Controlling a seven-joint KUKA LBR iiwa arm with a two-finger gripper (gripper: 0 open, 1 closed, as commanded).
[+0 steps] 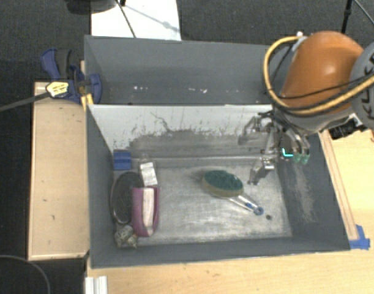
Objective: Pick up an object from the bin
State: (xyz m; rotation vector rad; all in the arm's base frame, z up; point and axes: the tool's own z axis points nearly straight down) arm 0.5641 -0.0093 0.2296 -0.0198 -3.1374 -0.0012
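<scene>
The green-bristled, pale-handled dish brush (223, 184) lies right of centre in the grey metal bin (310, 210), handle pointing diagonally lower-right. The gripper (260, 171) hangs just right of its head; whether open or closed, I cannot tell

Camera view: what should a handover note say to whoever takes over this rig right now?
Claw: low at the right side of the bin, next to the green-headed brush. Open or shut: cannot tell. Nothing seen in it.
Things: the brush lies mid-bin. A heap with a blue block sits along the left wall.
Done: nothing picked yet.
Left: grasp one thing and lift it out.
</scene>
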